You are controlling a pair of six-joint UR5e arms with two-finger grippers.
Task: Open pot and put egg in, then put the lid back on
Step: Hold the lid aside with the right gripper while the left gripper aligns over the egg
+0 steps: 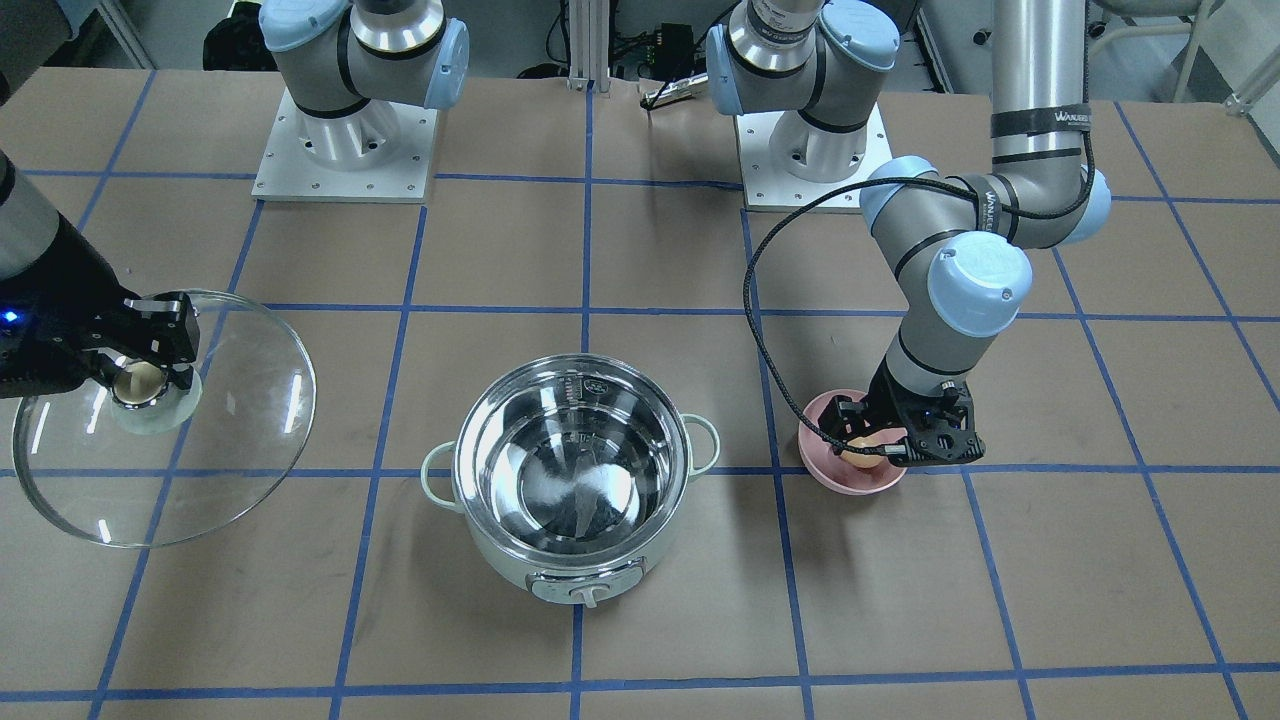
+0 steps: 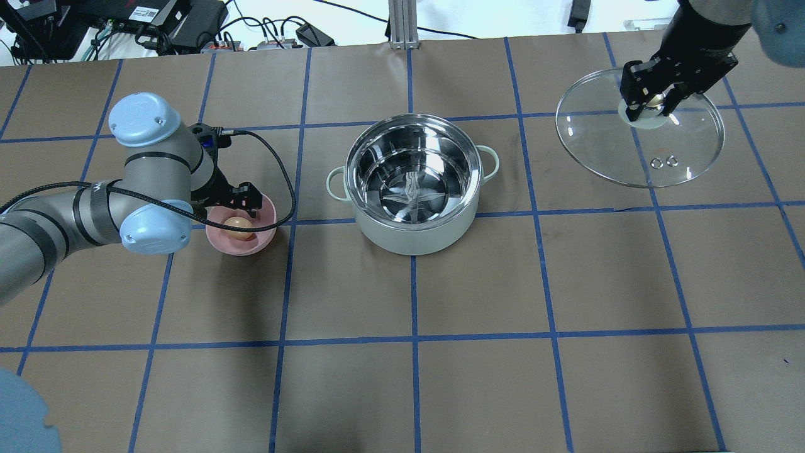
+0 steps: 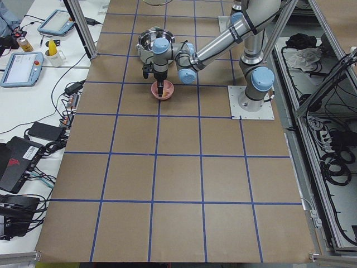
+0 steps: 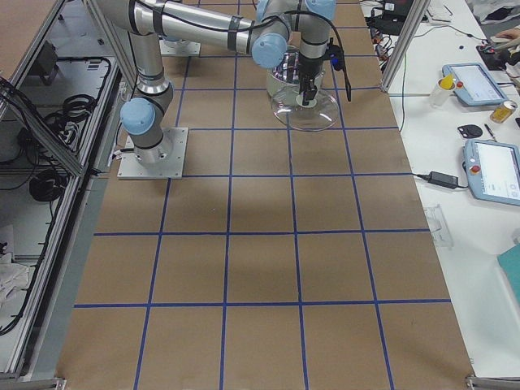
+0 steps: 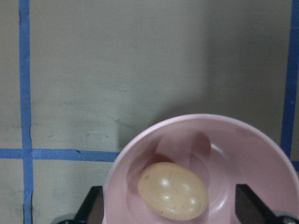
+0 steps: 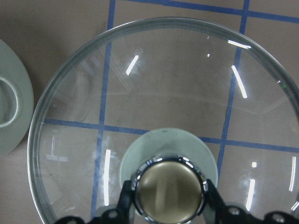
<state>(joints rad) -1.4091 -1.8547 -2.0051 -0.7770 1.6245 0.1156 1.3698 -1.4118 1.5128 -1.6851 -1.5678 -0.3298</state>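
Pot (image 2: 415, 238): stands upright near the centre of the tabletop (image 2: 478, 283), uncovered, steel interior empty, front dial facing away from the robot.

Egg (image 5: 173, 190): lies on its side in the bottom of the pink bowl (image 5: 261, 158). The bowl rests on the tabletop on the robot's left, near the pot but not touching it.

Left gripper (image 1: 868, 450): lowered over the pink bowl, pointing down. Jaws released, one finger on either side of the egg, with a clear gap between each finger and the shell. No contact with the egg is visible.

Lid (image 2: 641, 157): off the pot and well apart from it, on the robot's right. The glass disc sits tilted; whether its lower rim touches the tabletop cannot be determined.

Right gripper (image 2: 654, 100): jaws clenched on the round knob (image 6: 169, 191) at the centre of the lid, one finger against each side of the knob
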